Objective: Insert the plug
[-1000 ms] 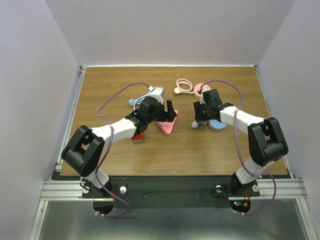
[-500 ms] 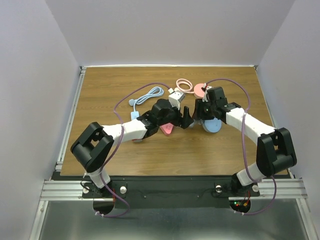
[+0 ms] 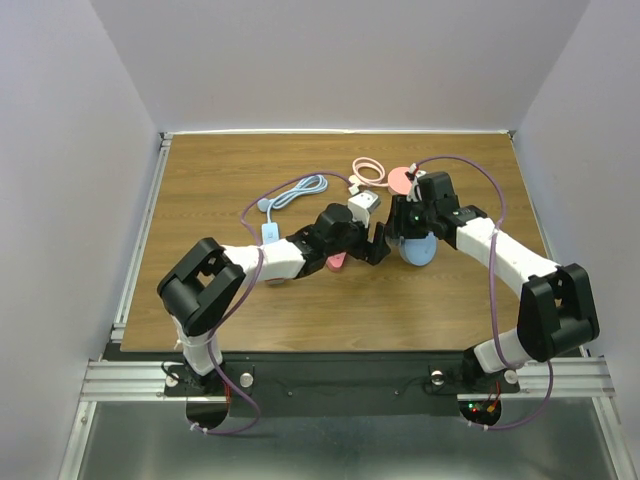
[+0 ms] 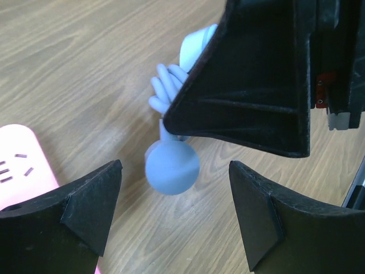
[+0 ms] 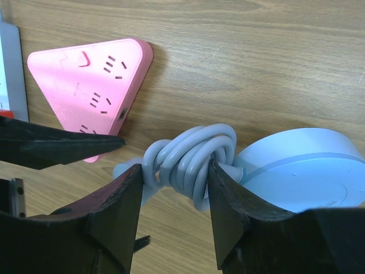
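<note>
Left gripper [image 4: 174, 164]: jaws wide, empty, hanging over the round blue plug [image 4: 172, 169]. The plug is held up off the table [image 3: 200, 300] at the end of the cord bundle [image 5: 194, 160]. Left looks staged to take the plug while right steadies the cord.

Right gripper [image 5: 175, 171]: jaws narrow, 1 finger either side of the bundle, pads at its flanks. Can't tell if it's a firm clamp. The bundle sits against the blue round hub [image 5: 302, 171].

The target, the pink triangular power strip [image 5: 85, 74], is just beside the plug, sockets up, so travel should be short.

Room is tight. The 2 claws nearly touch mid-table and the strip crowds left's finger. There's open wood toward the near edge. The pink coil [image 3: 368, 170] and the other blue cable [image 3: 300, 188] lie further back, apart.
</note>
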Tool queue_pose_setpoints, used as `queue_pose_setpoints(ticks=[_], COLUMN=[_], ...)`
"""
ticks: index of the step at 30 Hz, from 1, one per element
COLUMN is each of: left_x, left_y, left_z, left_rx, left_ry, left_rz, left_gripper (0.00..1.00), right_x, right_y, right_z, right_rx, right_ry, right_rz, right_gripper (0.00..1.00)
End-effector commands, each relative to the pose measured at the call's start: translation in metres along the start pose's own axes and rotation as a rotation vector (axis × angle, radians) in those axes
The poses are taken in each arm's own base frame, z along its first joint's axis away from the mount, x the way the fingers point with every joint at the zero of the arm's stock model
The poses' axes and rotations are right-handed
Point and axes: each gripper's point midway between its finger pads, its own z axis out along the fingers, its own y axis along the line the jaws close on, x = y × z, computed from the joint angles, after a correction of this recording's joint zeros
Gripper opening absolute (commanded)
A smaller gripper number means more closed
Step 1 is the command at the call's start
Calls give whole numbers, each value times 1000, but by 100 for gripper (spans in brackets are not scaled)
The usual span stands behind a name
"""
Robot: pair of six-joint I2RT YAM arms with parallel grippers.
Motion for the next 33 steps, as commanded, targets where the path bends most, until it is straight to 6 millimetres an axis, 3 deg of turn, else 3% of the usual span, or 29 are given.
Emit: queue_pose_setpoints(ticks=[1, 5, 6, 8, 9, 10, 11, 14, 15, 16, 18, 19, 22, 26, 27, 33], left_x=[-24, -17, -16, -13, -12, -9, -7, 0, 7, 7, 18, 19, 28, 34, 38, 31], left_y=[-16, -7, -5, -2, -2, -1, 1, 2, 4, 1, 1, -5, -12, -24, -27, -36], left_z=[8, 14, 15, 15, 14, 15, 14, 9, 6, 2, -4, -9, -18, -28, -31, -50], left_rx=[38, 1, -7, -14, -12, -12, -14, -10, -11, 4, 22, 57, 115, 201, 224, 322], left_ry=[-59, -31, -28, -22, -16, -7, 1, 31, 54, 58, 99, 107, 139, 165, 182, 183], left_rz=[43, 51, 55, 76, 87, 97, 113, 142, 158, 169, 202, 216, 230, 235, 230, 242], left_gripper=[87, 79, 66, 50, 32, 22, 0, 0, 0, 0, 0, 0, 0, 0, 0, 0], right_x=[-34, -35, -33, -30, -29, -27, -26, -28, -29, -33, -43, -48, -65, -68, -68, -28], right_y=[19, 21, 21, 21, 20, 19, 16, 13, 11, 11, 9, 8, 9, 9, 24, 55], right_z=[-17, -17, -17, -16, -16, -16, -16, -19, -19, -23, -29, -32, -47, -58, -66, -68], right_rx=[-57, -69, -72, -75, -73, -67, -55, -39, -27, -22, -6, 2, 5, -28, -107, -382], right_ry=[-108, -106, -104, -96, -94, -93, -96, -110, -116, -134, -166, -183, -244, -282, -313, -263], right_rz=[-6, -7, -8, -10, -9, -11, -12, -25, -32, -38, -87, -101, -220, -422, -470, -622], right_gripper=[0, 0, 1, 0, 0, 0, 0, 9, 18, 41, 61, 77, 92, 98, 98, 99])
